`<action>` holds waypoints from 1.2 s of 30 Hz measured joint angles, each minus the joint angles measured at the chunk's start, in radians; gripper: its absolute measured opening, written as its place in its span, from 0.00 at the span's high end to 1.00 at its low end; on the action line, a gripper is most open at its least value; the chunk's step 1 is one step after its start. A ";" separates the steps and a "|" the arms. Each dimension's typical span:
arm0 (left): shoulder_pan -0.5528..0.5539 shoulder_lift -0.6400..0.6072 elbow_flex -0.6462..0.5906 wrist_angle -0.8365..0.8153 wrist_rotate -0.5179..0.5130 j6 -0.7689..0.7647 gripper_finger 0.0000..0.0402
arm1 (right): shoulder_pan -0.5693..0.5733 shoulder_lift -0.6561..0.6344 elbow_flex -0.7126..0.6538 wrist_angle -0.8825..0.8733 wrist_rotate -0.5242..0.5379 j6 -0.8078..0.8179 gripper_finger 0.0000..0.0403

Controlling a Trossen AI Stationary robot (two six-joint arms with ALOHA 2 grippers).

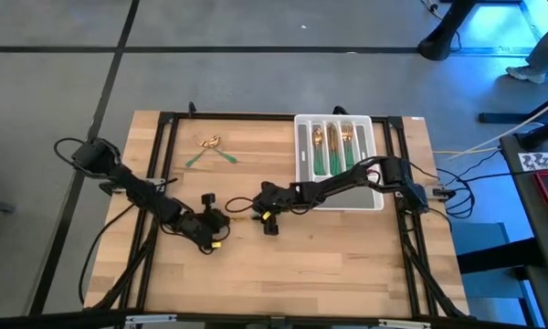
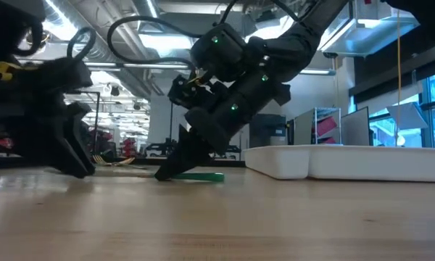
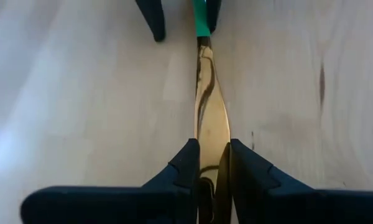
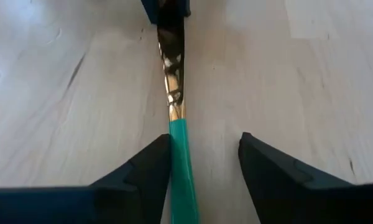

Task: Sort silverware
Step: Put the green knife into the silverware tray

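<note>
A knife with a gold blade and a slim green handle lies stretched between my two grippers near the middle of the table. My left gripper is shut on the blade end. My right gripper stands open around the green handle, which runs close along the inner side of one finger; the other finger stands well clear. In the low view the handle lies low at the tabletop. My left gripper pinches the knife's gold blade near its tip end between its two fingers. The fingers lie along the knife and slant downward; the knife runs straight on from them toward my right gripper. My right gripper: whether its finger touches the handle I cannot tell.
A grey-white slotted tray at the far right holds several green-handled pieces in its slots. Two more green-handled pieces lie crossed on the wood at the far left. In the low view the tray's wall stands right of the grippers.
</note>
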 joint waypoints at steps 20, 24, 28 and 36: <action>-0.131 -0.005 0.071 -0.156 -0.337 -0.046 0.99 | -0.002 0.027 -0.003 0.044 -0.017 0.087 0.94; -0.128 -0.005 0.071 -0.162 -0.339 -0.079 0.96 | -0.001 0.025 -0.004 0.043 -0.011 0.091 0.96; -0.118 -0.005 0.069 -0.157 -0.315 -0.119 0.81 | 0.000 0.011 -0.007 0.047 -0.006 0.074 0.96; -0.023 0.002 -0.009 -0.034 -0.155 -0.201 0.51 | 0.009 -0.046 -0.010 0.031 0.012 0.038 0.97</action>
